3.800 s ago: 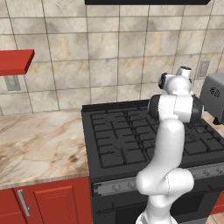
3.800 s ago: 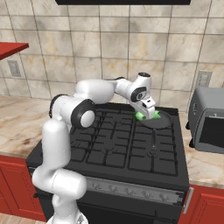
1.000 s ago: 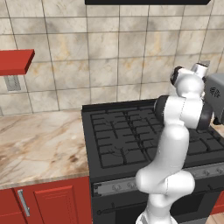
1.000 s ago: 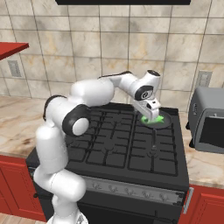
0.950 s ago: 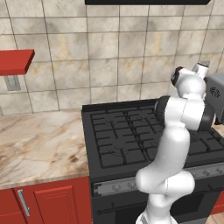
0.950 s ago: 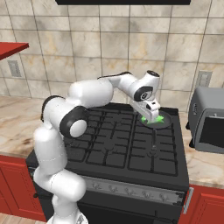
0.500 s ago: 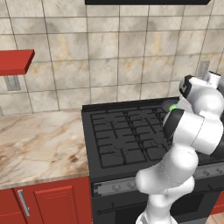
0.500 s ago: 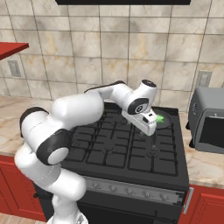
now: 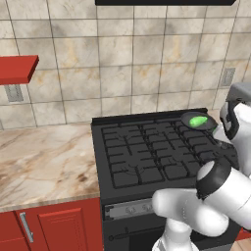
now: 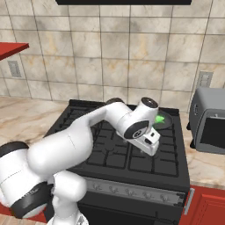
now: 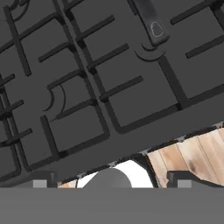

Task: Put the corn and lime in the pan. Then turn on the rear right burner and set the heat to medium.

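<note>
Pan at the rear right corner of the stove, on the rear right burner, with the light-green corn lying inside it. Lime not separately distinguishable from the corn in these pictures; presumably also in the pan, though not confirmed. Gripper positioned above the middle-right grates, clear of the pan, jaws spread wide with nothing between them. Seen from the hand: front edge of the stove below, end of the pan handle above it, wooden floor past the edge. Loading step judged complete or nearly so; knob step now in hand. Row of knobs located on the front panel, below the front edge of the stove. Next move: lower the hand past the front edge, align with the knob for the rear right burner (exact knob not identifiable from here), close the jaws around it, rotate to the medium setting without overshooting.
</note>
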Controlling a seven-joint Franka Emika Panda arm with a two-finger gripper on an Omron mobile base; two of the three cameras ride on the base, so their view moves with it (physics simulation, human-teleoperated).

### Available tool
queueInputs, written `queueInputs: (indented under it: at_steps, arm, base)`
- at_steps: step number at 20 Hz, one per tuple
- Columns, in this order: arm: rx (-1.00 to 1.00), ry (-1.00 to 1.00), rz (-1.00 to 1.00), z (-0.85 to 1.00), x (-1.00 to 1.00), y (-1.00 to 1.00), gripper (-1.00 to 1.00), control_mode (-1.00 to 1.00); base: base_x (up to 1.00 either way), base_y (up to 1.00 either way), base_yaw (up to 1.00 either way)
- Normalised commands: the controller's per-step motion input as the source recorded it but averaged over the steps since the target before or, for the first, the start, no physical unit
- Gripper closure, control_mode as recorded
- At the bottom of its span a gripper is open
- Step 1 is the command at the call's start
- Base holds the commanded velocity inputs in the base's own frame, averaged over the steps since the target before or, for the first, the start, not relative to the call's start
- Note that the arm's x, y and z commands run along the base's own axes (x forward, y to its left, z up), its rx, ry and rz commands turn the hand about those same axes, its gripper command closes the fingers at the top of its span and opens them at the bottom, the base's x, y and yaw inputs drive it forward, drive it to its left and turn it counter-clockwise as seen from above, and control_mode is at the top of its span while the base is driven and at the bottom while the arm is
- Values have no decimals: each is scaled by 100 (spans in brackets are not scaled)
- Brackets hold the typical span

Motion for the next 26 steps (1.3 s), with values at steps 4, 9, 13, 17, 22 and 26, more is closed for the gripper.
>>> queueInputs:
  at_steps: [4,9,13,17,22,26]
  arm:
    - [-8,0,29,18,-100,-38,-100,-100]
    - [-13,0,33,21,-86,-56,-100,-100]
    - [-12,0,30,16,-47,-80,-100,-100]
    - [-3,0,15,16,6,-81,-100,-100]
    - [0,0,0,17,29,-58,-100,-100]
    - [0,2,0,7,26,-61,-100,-100]
  base:
    - [0,0,0]
    - [0,0,0]
    - [0,0,0]
    - [0,0,0]
    - [0,0,0]
    - [0,0,0]
